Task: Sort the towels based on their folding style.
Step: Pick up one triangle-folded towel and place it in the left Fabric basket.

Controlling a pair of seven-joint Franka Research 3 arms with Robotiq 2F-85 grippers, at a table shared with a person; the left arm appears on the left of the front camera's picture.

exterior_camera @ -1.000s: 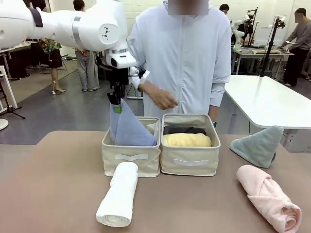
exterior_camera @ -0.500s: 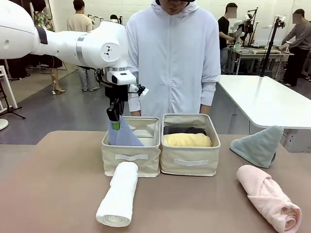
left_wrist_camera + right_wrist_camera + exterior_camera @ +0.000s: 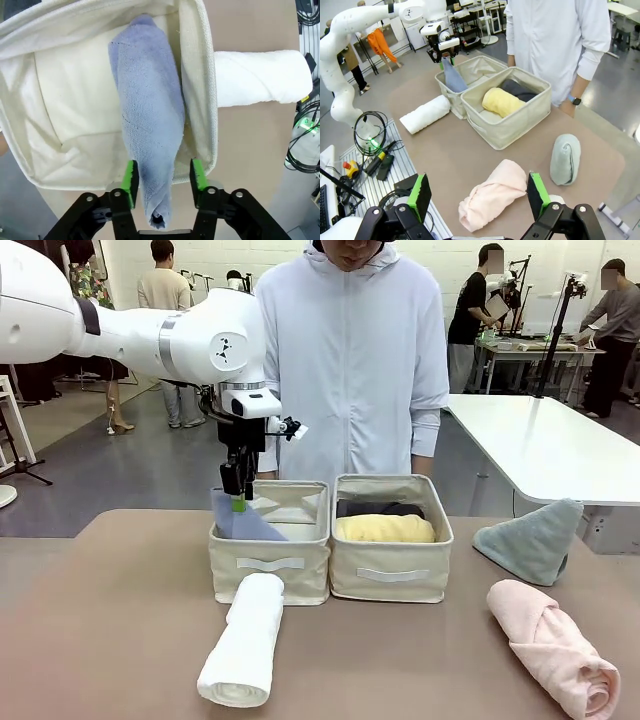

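While the left gripper (image 3: 238, 502) hangs over the left bin (image 3: 270, 567) at centre-left of the front view, its green pads stand parted on either side of the light blue towel (image 3: 150, 125), whose tip rises between them unpinched. This triangle-folded cloth leans inside the bin along the wall nearest the white roll (image 3: 245, 640), which lies on the table (image 3: 110, 640) with one end against that bin's front. The right bin (image 3: 392, 575) holds the yellow roll (image 3: 385, 528) and the dark grey roll (image 3: 380, 508) side by side. At the right of the frame the teal-green triangle (image 3: 530, 538) stands upright and the pink roll (image 3: 550, 645) lies at lower right, both well apart from the bins. The right gripper (image 3: 480, 190), at the bottom of its wrist view, is spread wide and empty. Such terry cloth is judged light, soft and floppy, unlikely to slip from the pads yet prone to unfold. A roll is best pinched across its middle, a triangle at its peak.
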